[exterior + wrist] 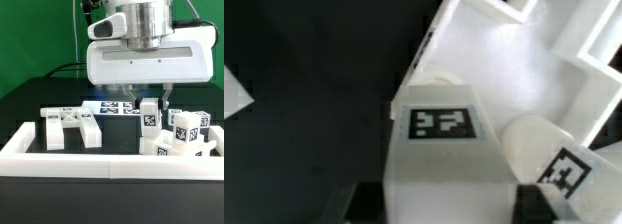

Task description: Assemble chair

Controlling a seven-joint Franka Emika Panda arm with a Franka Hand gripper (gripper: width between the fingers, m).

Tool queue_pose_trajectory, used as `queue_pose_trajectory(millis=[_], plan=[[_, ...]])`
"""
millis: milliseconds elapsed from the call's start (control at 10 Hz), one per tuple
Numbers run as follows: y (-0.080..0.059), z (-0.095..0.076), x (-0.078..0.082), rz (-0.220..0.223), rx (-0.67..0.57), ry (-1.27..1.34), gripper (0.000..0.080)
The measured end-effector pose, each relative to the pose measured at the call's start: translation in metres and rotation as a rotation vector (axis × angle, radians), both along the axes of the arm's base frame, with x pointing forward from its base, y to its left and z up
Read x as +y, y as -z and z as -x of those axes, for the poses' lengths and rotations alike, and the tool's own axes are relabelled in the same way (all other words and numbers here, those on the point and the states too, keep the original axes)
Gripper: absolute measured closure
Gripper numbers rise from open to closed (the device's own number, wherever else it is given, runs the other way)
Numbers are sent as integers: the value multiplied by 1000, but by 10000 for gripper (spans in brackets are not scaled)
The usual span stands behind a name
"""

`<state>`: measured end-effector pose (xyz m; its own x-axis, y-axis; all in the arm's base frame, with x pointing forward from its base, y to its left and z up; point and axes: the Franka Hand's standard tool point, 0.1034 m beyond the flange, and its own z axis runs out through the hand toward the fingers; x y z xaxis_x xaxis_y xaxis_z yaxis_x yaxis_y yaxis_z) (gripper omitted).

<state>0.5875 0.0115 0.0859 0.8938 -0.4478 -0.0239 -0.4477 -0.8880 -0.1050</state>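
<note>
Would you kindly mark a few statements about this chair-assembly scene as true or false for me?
1. The X-braced frame lies flat on the table, on the exterior view's left of the gripper. True.
2. The gripper is closed on the X-braced frame. False: its fingers hold a tagged white block, which stands apart from the frame.
3. The table is white. False: its surface is black.
4. In the exterior view, the long white rail runs along the near side, in front of the parts. True.
</note>
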Motion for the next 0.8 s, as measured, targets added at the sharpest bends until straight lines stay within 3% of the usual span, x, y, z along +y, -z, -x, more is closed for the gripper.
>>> queue_pose_trajectory(millis=[800], plan=[[2,-7,9,-25,42,893,509]])
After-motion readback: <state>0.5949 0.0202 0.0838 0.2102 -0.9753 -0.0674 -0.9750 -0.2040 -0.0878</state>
